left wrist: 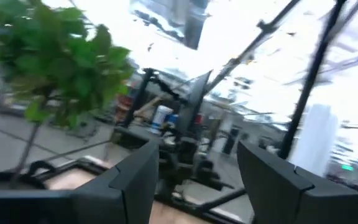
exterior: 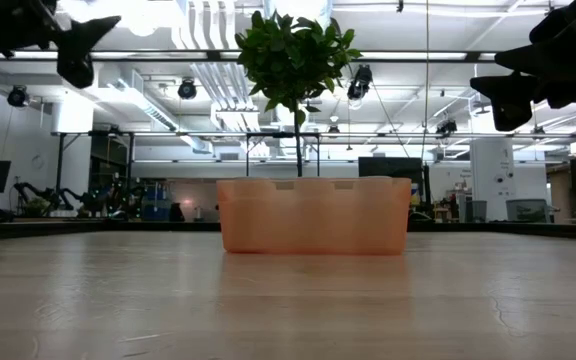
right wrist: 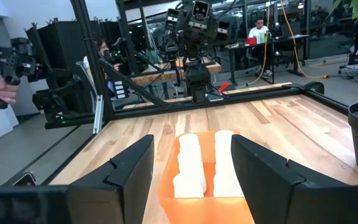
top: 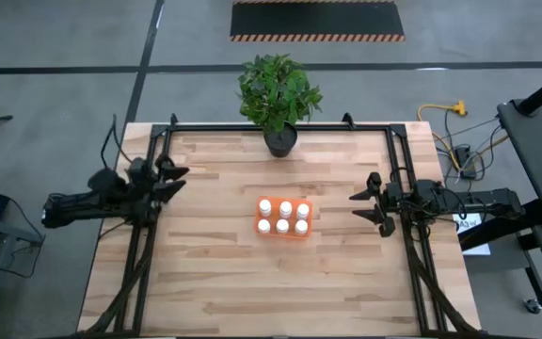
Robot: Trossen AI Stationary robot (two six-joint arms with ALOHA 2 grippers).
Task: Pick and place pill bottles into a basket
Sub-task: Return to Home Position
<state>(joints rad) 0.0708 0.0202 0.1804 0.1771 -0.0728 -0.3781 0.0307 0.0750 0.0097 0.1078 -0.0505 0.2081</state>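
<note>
Six pill bottles (top: pixel 283 217) stand inside the basket (exterior: pixel 313 215), at the middle of the bench (top: pixel 205 282). Above its left edge hangs the left end effector (top: pixel 179 180) (fingers apart, empty); the right end effector (top: pixel 356 206), equally spread, hangs above the right.

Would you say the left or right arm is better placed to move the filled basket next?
Probably right: the right gripper, open, sits nearer the basket and faces it; the left gripper points past the plant.
</note>
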